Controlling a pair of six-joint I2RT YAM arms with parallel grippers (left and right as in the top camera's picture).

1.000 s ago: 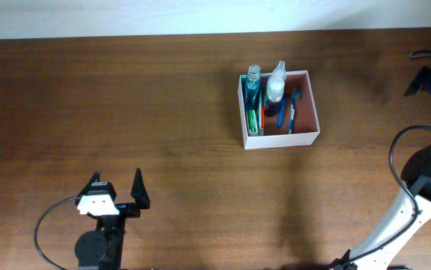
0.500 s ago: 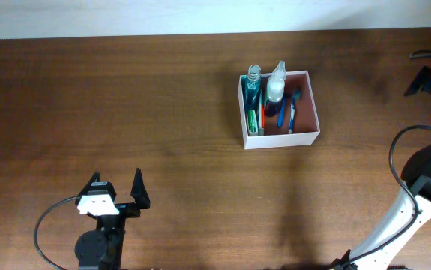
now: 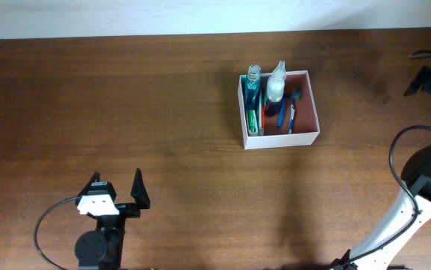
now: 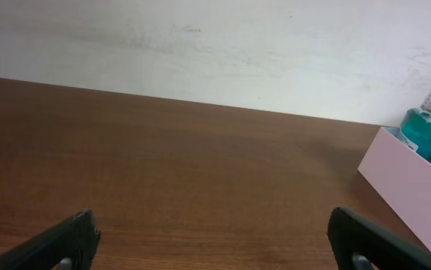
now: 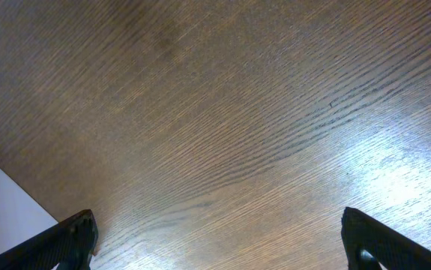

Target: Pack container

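The container (image 3: 308,105), a square white box with a pinkish-brown inside, stands on the table right of centre. It holds a teal mouthwash bottle (image 3: 252,85), a white bottle (image 3: 276,85), a green tube (image 3: 252,120) and a blue toothbrush (image 3: 282,112). My left gripper (image 3: 116,192) is open and empty at the front left, far from the box. In the left wrist view (image 4: 215,244) the box wall (image 4: 414,187) shows at the right edge. My right gripper (image 3: 425,81) is at the far right edge, and the right wrist view (image 5: 219,244) shows it open over bare wood.
The dark wooden table (image 3: 125,112) runs to a white wall at the back (image 4: 215,45). A black cable (image 3: 406,142) loops from the right arm at the right side. A pale surface (image 5: 5,214) shows at the lower left of the right wrist view.
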